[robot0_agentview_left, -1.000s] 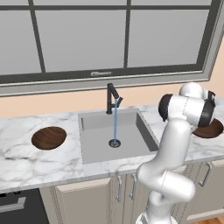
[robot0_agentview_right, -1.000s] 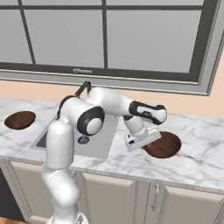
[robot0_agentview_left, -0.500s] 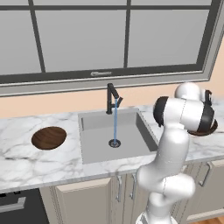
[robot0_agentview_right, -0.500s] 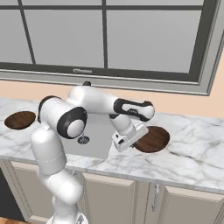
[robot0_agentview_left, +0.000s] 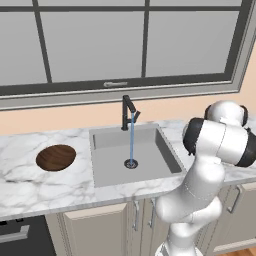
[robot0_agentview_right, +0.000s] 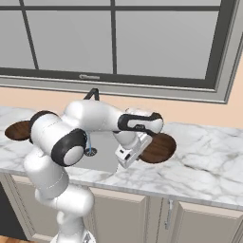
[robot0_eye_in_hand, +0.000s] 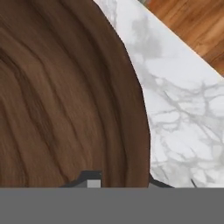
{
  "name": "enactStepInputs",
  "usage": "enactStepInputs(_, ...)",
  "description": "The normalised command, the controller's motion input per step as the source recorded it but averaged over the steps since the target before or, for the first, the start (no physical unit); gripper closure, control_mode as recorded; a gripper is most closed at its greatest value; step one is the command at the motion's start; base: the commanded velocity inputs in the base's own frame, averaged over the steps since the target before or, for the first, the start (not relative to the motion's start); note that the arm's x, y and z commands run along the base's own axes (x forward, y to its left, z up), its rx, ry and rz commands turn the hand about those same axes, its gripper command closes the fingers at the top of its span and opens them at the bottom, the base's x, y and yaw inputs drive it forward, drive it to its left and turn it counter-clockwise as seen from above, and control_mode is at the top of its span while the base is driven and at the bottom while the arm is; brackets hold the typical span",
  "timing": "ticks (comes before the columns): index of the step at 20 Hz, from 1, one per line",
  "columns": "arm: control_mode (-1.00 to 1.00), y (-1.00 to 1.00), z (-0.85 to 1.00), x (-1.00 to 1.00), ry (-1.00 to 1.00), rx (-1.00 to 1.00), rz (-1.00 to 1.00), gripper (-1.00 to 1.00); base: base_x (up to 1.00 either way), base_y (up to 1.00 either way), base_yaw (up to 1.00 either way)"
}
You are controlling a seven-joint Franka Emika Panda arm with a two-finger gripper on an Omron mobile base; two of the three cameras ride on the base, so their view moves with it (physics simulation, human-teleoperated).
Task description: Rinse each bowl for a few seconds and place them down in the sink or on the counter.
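My gripper is shut on the left rim of a dark-brown wooden bowl, held tilted just above the counter right of the sink. In the hand view this bowl takes up the left side, and my gripper straddles its rim with one fingertip inside and one outside. The second bowl lies flat on the counter left of the sink, and the same bowl shows at the far left in the right base view.
The black faucet at the back of the basin runs a thin stream of water onto the drain. A large window sits behind the counter. Beige cabinets stand below, and wooden floor lies past the counter edge.
The arm has swung left, carrying the held bowl up off the counter and closer to the sink's right edge. The bowl on the left has not moved.
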Motion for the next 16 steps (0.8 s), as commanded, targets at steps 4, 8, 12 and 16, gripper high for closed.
enactStepInputs(4, -1.0, 0.0, 0.59, 0.06, 0.17, 0.12, 0.17, 1.0, 0.0, 0.0, 0.0)
enactStepInputs(8, -1.0, 0.0, 0.62, 0.23, 0.23, 0.05, 0.1, 1.0, 0.0, 0.0, 0.0)
enactStepInputs(12, -1.0, 0.09, 0.62, 0.22, 0.24, 0.0, 0.09, 1.0, 0.0, 0.0, 0.0)
enactStepInputs(16, -1.0, 0.13, 0.59, 0.26, 0.31, 0.0, 0.18, 1.0, 0.0, 0.0, 0.0)
